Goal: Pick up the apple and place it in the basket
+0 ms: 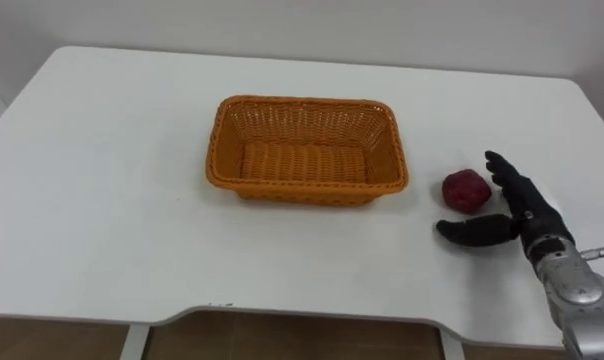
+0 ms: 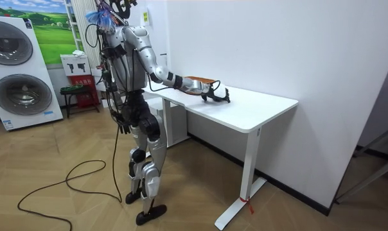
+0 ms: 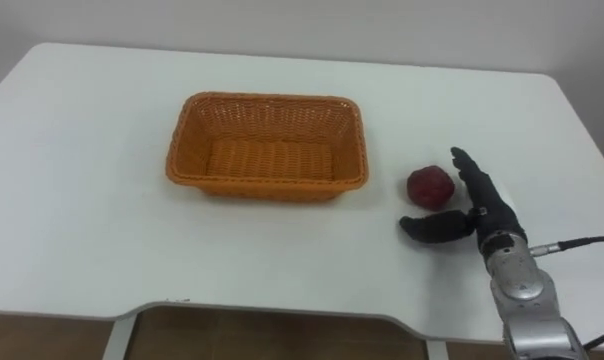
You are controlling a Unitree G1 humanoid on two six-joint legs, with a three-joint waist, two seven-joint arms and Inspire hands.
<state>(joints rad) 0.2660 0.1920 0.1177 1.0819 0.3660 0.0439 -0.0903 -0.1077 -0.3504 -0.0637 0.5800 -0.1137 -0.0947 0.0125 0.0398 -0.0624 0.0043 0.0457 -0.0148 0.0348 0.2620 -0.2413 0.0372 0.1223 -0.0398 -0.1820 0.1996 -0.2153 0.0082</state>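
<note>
Right robot hand (image 1: pixel 530 212) spread wide beside apple (image 1: pixel 465 190); room view shows robot standing at table (image 2: pixel 255 108).

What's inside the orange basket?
Just its woven bottom; nothing lies in the basket. Its near wall may hide a thin strip. The apple sits outside on the table, by the open right hand.

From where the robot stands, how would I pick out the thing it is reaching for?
Find the white table, then look right of the orange wicker basket at its middle. Beside the robot's open right hand lies a dark red apple, the only round thing there.
</note>
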